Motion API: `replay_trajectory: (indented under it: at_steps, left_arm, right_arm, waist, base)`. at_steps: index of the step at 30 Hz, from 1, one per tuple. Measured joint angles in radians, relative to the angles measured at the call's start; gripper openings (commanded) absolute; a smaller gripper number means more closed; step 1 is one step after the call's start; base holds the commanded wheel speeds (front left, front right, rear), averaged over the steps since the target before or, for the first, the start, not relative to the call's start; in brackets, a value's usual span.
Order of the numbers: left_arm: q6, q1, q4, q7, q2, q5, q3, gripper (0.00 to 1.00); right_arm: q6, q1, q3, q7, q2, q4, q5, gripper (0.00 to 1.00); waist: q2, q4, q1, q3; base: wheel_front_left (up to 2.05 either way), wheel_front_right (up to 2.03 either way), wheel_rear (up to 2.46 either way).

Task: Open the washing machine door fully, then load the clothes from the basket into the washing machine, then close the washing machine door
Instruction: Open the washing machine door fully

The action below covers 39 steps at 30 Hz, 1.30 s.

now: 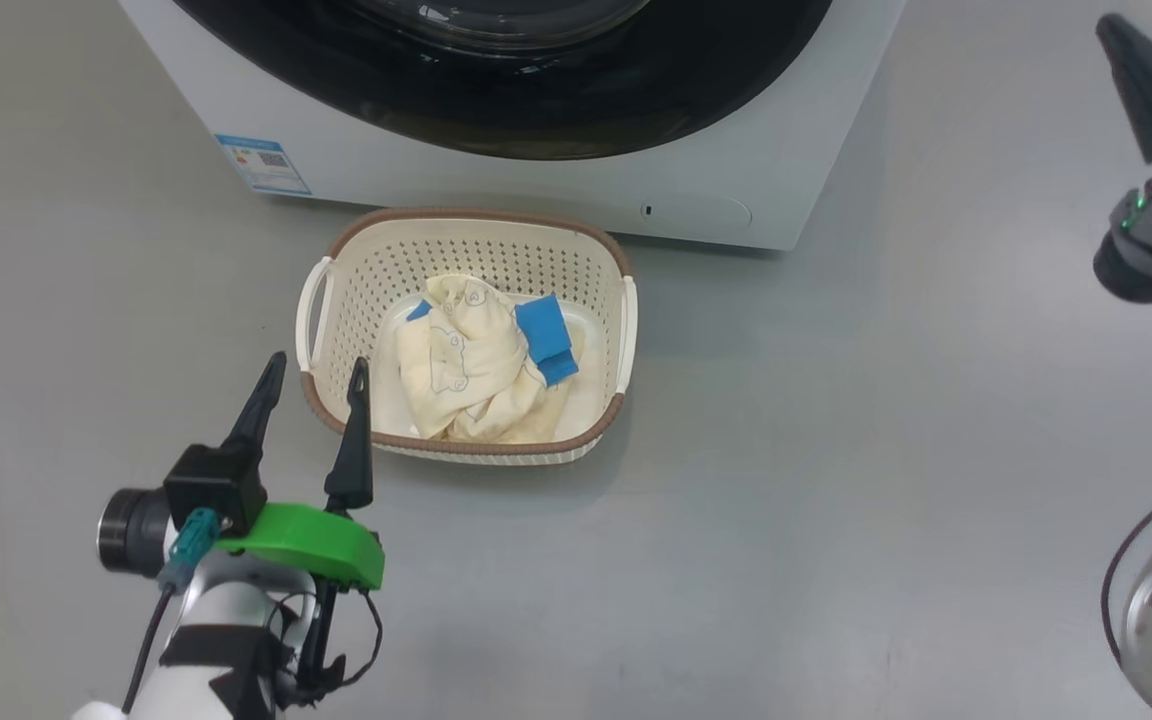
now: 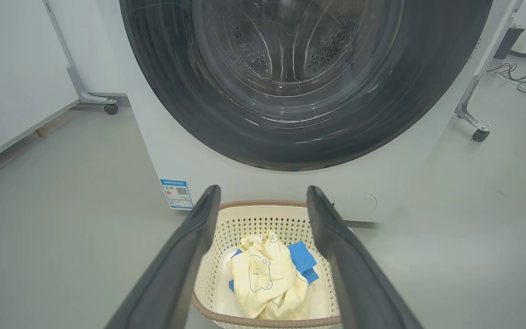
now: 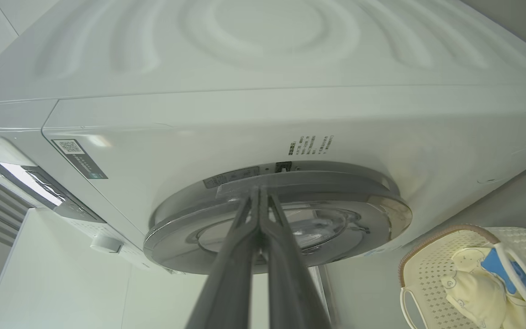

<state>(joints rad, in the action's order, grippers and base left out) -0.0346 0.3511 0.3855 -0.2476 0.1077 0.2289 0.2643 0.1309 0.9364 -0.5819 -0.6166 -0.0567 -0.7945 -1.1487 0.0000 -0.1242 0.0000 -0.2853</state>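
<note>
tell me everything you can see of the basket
The basket is a small rectangular cream-white plastic tub with perforated walls, a brown woven-look rim and a white handle on each side. It stands upright on the grey floor, close in front of the washing machine; whether they touch is unclear. Crumpled cream clothes with blue patches lie inside.

The floor (image 1: 836,450) is smooth, pale grey and matt, with a few faint scuffs. On the left stands a white panel (image 2: 12,91) carried by a grey metal leg (image 2: 92,98). The leg ends in a small dark castor (image 2: 111,108) resting on the floor. On the right, another grey leg (image 2: 468,91) slopes down to its own castor (image 2: 481,135). Farther off on that side, a loose tangle of cables (image 2: 521,80) lies on the floor near a dark box (image 2: 512,39) that I cannot identify.
</note>
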Motion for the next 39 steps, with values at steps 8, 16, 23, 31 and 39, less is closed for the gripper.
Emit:
replay_trajectory:
  at_steps: [8,16,23,31,39]
  left_arm:
    - [0.016,0.026,0.0,0.0,-0.01,-0.009,0.008,1.0]
    - [0.018,0.059,-0.003,0.0,-0.03,-0.009,0.021,1.0]
    - [0.025,0.083,-0.016,0.0,-0.044,-0.01,0.028,1.0]
    - [0.025,0.099,-0.029,-0.005,-0.062,-0.01,0.028,1.0]
    - [0.026,0.102,-0.031,-0.007,-0.068,-0.011,0.027,1.0]
  right_arm:
    - [0.0,0.175,0.007,-0.008,-0.009,-0.079,0.028,0.0]
    - [0.0,0.314,0.037,0.015,-0.042,-0.192,0.126,0.0]
    - [0.0,0.43,0.081,0.019,-0.056,-0.212,0.189,0.0]
    - [0.0,0.507,0.113,0.016,-0.078,-0.248,0.246,0.0]
    - [0.0,0.541,0.158,0.005,-0.079,-0.296,0.311,0.0]
  waist:
    - [0.0,-0.029,0.0,-0.033]
    - [0.0,-0.076,0.0,-0.073]
    - [0.0,-0.115,0.0,-0.123]
    - [0.0,-0.152,0.0001,-0.171]
    - [0.0,-0.169,0.0,-0.197]
  base:
    - [0.0,0.0,0.0]
    - [0.0,0.0,0.0]
    - [0.0,0.0,0.0]
    - [0.0,0.0,0.0]
    - [0.0,0.0,0.0]
